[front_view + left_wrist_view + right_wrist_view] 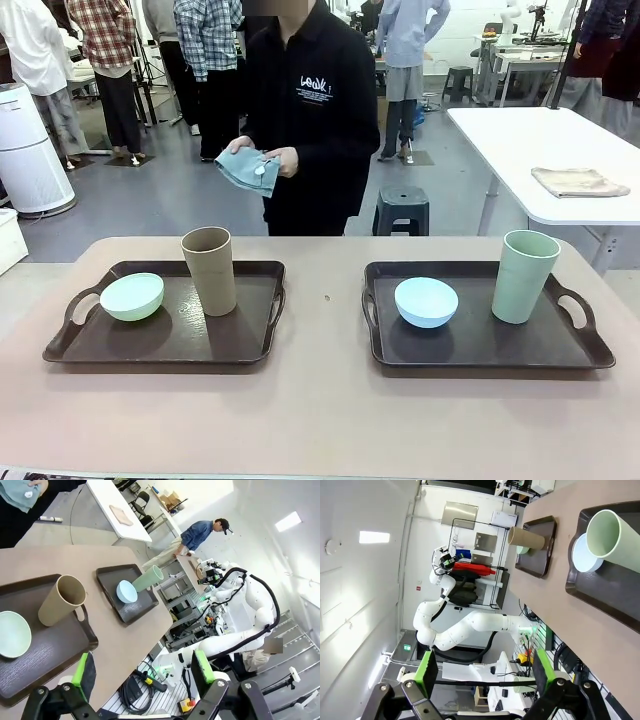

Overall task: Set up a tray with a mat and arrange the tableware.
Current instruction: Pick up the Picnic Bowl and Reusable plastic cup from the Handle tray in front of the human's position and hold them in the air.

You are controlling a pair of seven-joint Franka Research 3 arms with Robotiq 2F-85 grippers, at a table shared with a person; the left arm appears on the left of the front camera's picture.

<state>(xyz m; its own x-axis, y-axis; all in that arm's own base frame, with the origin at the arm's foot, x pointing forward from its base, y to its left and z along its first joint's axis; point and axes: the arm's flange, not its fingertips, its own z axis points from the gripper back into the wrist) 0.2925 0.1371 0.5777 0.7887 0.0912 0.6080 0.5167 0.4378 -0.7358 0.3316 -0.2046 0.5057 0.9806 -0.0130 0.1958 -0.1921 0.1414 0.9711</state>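
Both cups are stood upright, long axis vertical, mouths up. The tan cup is on the left tray, at its far middle, with the green bowl just beside it toward the tray's left handle. The green cup is on the right tray, near its right handle, and the blue bowl is set apart from it to the left. Both bowls are turned mouth up. The trays are laid side by side on the table, well apart.

The left gripper is held off the table's near edge, jaws spread wide, with nothing between the pads. The right gripper is likewise wide and empty, rolled sideways.

A folded cloth is held in both hands by the person across the table; how it is folded cannot be made out. The green bowl is cut off in the left wrist view, and the right tray in the right wrist view.
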